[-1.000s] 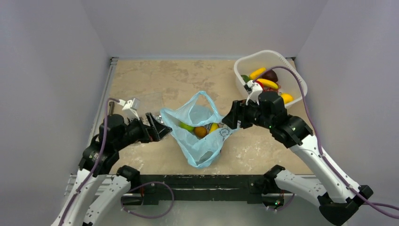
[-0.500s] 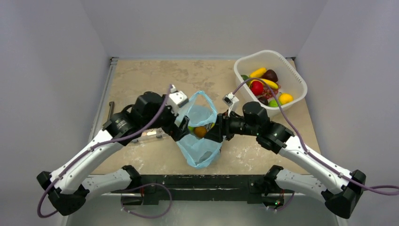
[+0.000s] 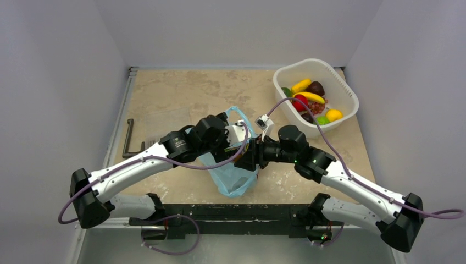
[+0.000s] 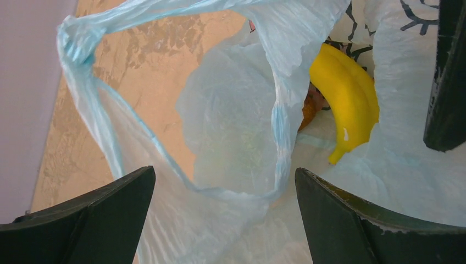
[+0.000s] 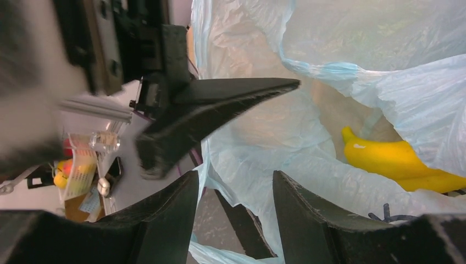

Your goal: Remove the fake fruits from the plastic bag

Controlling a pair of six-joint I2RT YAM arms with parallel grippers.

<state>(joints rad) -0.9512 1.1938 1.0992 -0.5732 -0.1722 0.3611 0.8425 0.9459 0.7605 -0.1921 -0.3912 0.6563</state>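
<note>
The light-blue plastic bag lies at the table's middle with its mouth up. My left gripper and right gripper meet over the mouth and hide the fruits in the top view. In the left wrist view the left gripper is open around a loop handle. A yellow banana and an orange piece lie inside the bag. In the right wrist view the right gripper is open with the bag's rim between its jaws. The banana shows there too. The green apple is hidden.
A white slotted basket with several toy fruits stands at the back right. A black L-shaped tool lies at the left edge. The left gripper's finger crosses the right wrist view close to the right gripper.
The left arm has swung right, from the left of the bag to over its mouth. The right gripper has moved left into the mouth. The fruits are now covered in the top view.
</note>
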